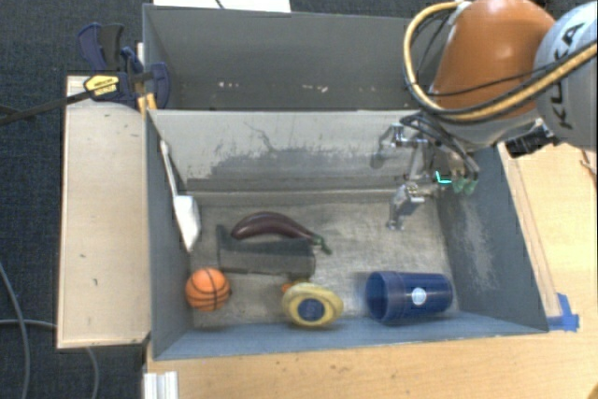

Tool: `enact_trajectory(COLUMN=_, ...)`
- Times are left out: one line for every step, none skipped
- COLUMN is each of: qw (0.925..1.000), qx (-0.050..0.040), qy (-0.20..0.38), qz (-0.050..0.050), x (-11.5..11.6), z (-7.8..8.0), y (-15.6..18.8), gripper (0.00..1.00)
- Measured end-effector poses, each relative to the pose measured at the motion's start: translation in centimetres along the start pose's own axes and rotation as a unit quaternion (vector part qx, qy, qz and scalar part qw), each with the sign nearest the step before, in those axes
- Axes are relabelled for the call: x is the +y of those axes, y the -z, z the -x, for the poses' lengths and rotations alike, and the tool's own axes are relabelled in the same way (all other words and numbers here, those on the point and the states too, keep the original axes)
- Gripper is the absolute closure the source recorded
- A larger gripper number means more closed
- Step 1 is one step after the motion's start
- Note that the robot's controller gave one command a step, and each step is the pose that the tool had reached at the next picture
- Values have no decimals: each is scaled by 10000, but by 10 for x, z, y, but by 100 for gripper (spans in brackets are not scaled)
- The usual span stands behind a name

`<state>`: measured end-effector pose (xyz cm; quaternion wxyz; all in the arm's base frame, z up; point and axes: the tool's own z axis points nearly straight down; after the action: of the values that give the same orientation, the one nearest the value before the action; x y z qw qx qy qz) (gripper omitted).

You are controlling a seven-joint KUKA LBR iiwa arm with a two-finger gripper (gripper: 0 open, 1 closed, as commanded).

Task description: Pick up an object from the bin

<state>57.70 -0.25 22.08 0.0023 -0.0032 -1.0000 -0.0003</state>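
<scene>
The claw (398, 173) hangs released, its two metal fingers spread apart with nothing between them. It sits over bare floor in the right half of the grey metal bin (280, 61), close to the right wall and a little short of the back wall. Above it is the arm's rounded orange wrist cover (491, 42), looped with black and yellow cables. On the pale arm casing at the right, the letters "KU" can be read.

No thing is grasped. The thing nearest the claw is a dark blue plastic cylinder (408, 296). It lies on its side by the bin's front edge, toward the front right corner and apart from the fingers. It carries a small white round mark, and no writing on it can be read.

Left of it along the front edge lies a flat round yellow object with a greyish centre (312, 305). A small orange basketball (207, 288) rests in the front left corner. Behind these, mid-floor, a glossy purple aubergine (271, 225) rests against the top of a dark grey rectangular block (264, 257). A white strip (183, 212) leans on the left wall.
</scene>
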Motion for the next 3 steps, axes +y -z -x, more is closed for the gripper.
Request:
enact_trajectory(qw=10000, qx=-42, qy=0, qz=0, x=0, z=1, y=5, gripper=0)
enact_trajectory(qw=9995, qx=-62, qy=319, qz=-8, x=30, z=-8, y=-27, gripper=0)
enact_trajectory(qw=9994, qx=-62, qy=352, qz=8, x=40, z=-15, y=-84, gripper=0)
